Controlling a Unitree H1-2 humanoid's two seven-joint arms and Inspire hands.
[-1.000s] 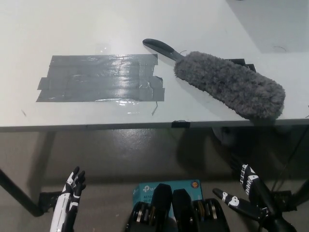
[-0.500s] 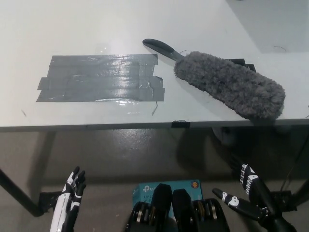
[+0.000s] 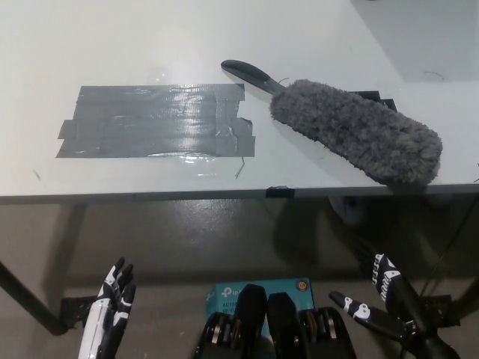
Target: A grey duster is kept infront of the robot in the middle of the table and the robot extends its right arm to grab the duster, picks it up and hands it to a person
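Observation:
The grey duster (image 3: 355, 140) lies on the white table (image 3: 150, 37), its fluffy head toward the right front edge and its dark handle (image 3: 251, 75) pointing back left. My black right hand (image 3: 383, 299) hangs open below the table edge at the lower right, well short of the duster. At the lower left, my white left hand (image 3: 111, 308) rests low with its fingers apart, holding nothing.
A large patch of grey tape (image 3: 153, 121) covers the table left of the duster. The table's front edge (image 3: 187, 196) runs across the middle of the picture. A teal box (image 3: 258, 290) sits on the floor below.

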